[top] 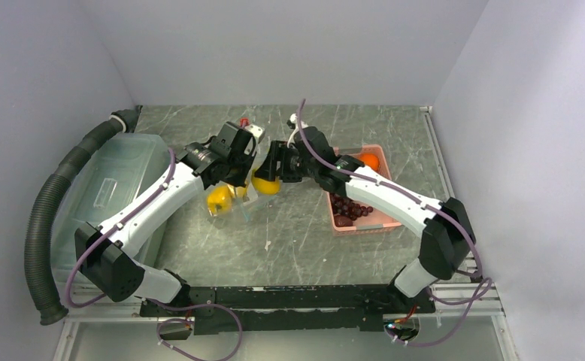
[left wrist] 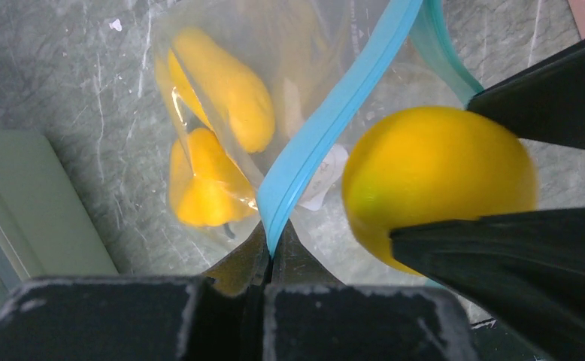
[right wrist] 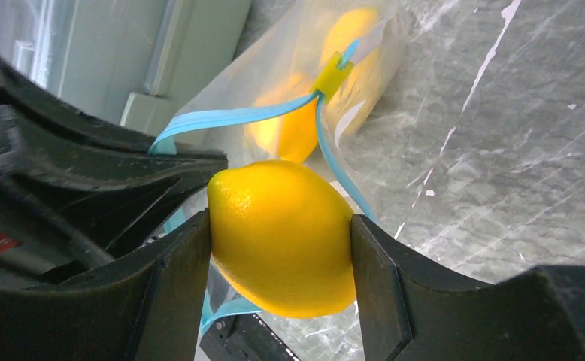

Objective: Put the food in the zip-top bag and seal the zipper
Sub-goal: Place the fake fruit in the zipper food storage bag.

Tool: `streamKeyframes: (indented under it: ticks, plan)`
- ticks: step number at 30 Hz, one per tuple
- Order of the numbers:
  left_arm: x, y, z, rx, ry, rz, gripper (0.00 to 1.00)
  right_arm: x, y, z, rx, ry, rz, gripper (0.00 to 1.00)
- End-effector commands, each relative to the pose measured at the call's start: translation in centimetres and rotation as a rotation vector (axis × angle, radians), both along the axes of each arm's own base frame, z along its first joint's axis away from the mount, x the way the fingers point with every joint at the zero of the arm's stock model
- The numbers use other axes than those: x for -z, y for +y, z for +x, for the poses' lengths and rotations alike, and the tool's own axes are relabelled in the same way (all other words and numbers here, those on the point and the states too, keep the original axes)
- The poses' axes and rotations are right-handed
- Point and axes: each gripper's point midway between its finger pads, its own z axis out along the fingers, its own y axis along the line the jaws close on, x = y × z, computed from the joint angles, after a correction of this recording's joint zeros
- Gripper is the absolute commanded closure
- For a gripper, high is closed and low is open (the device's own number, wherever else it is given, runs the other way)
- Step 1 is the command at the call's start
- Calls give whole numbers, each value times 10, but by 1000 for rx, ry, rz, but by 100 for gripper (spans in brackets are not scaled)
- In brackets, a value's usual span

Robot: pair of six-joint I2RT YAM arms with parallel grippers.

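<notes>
My right gripper (right wrist: pixel 280 241) is shut on the yellow lemon (right wrist: pixel 282 237) and holds it at the open mouth of the clear zip-top bag (left wrist: pixel 274 68). My left gripper (left wrist: pixel 273 252) is shut on the teal-blue zipper strip (left wrist: pixel 334 113) and holds the mouth up. Two yellow pieces lie inside the bag: an oblong fruit (left wrist: pixel 225 86) and a bell pepper (left wrist: pixel 203 184). In the top view the lemon (top: pixel 265 185) sits between the two grippers, with the bag's yellow pieces (top: pixel 220 199) just left. The orange ball (top: pixel 369 161) and purple grapes (top: pixel 352 209) lie in the pink basket (top: pixel 338 222).
A large translucent lidded bin (top: pixel 113 188) stands at the left beside a black corrugated hose (top: pixel 49 210). The pink basket is at the right under my right arm. A yellow slider (right wrist: pixel 333 71) sits at the far end of the zipper strip.
</notes>
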Motion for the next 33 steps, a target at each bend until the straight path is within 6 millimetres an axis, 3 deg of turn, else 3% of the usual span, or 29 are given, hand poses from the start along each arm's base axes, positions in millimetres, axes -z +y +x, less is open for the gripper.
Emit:
streamKeyframes:
  ticks: [1,6,10,20,26,33]
  plan:
    - [-12,-3,1,11,-39,-45,100,-19,22,10,23,-29,64,64]
    - [-13,-4,0,14,-37,-49,100,-14,31,12,40,-20,41,52]
    - [-13,-4,0,15,-38,-50,100,-11,35,12,42,-11,25,37]
    - [-13,-4,0,15,-36,-50,100,-20,30,6,43,-39,10,10]
    - [-13,-4,0,14,-36,-48,100,-30,21,3,55,-64,16,9]
    - [-11,-4,0,14,-32,-45,100,-43,-2,-1,103,-112,-15,9]
